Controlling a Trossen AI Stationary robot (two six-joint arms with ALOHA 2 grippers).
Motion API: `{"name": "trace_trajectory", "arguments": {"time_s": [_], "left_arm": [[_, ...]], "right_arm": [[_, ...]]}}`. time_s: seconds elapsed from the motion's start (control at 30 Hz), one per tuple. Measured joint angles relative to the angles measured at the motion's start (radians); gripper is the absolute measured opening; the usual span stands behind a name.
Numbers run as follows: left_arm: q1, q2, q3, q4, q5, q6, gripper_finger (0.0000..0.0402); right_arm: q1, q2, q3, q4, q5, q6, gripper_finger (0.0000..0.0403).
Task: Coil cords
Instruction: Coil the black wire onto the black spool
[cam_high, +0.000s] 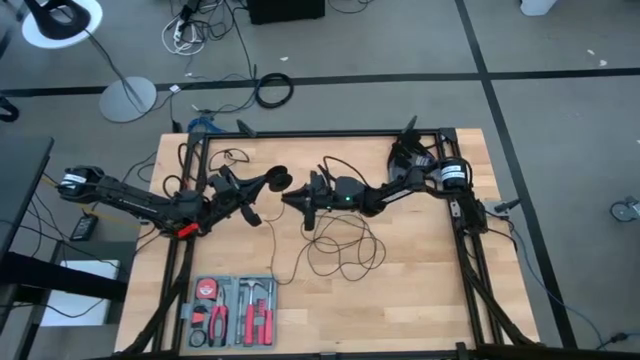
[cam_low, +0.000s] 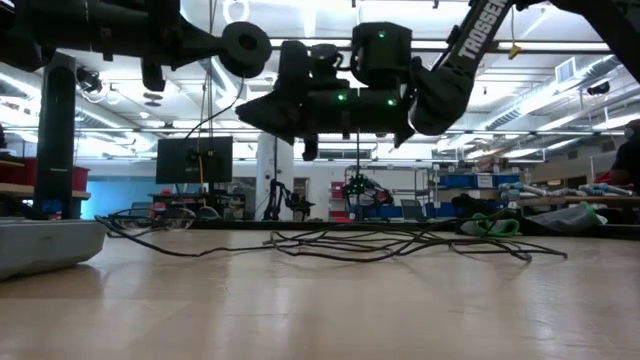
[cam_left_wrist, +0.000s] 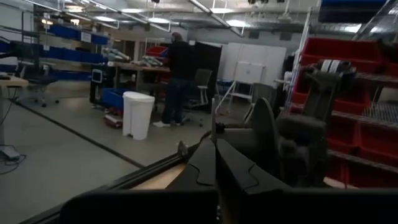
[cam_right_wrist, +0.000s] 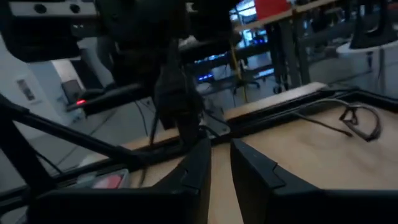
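Note:
The thin black cord (cam_high: 340, 250) lies in loose loops on the wooden table and also shows in the low view (cam_low: 400, 240). Its round black puck (cam_high: 279, 180) is up in the air at my left gripper's tip and also shows in the low view (cam_low: 246, 48). My left gripper (cam_high: 268, 184) is shut above the table's middle. My right gripper (cam_high: 297, 196) faces it from the right, close by, and is part open, with nothing between its fingers. A strand (cam_low: 358, 175) hangs from the puck down to the loops. My left gripper pinches the thin cord (cam_left_wrist: 213, 124) between its two shut fingers, level, from the table's left; the cord stands out past the fingertips. The puck is lifted clear beside the fingertips. Whether the fingers touch the puck itself, I cannot tell. My right gripper holds nothing between its nearly closed fingers (cam_right_wrist: 198, 167), level, from the table's right. The strand hangs below the puck, and its lower part lies in the loops on the table.
A grey tool tray (cam_high: 235, 310) with red-handled pliers sits at the near left and shows in the low view (cam_low: 45, 245). A small separate cord loop (cam_high: 236, 157) lies near the far edge. Black frame rails (cam_high: 470, 250) run along the table's sides.

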Motion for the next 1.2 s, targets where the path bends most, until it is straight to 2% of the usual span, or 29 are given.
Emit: {"name": "trace_trajectory", "arguments": {"time_s": [0.33,0.47,0.7,1.2], "left_arm": [[-0.001,-0.002,0.0,0.001,-0.001,0.003,0.0],[-0.003,-0.002,0.0,-0.023,-0.005,0.005,0.0],[-0.003,-0.002,0.0,-0.079,-0.098,0.007,0.0],[-0.003,-0.002,0.0,-0.093,-0.146,0.007,0.0]], "right_arm": [[-0.022,0.001,0.007,-0.047,-0.027,0.023,0.0066],[-0.053,-0.007,0.007,-0.045,-0.074,0.053,0.0066],[-0.089,-0.047,0.007,-0.059,-0.116,0.076,0.0058],[-0.046,-0.049,0.007,-0.097,-0.131,0.072,0.0055]]}}
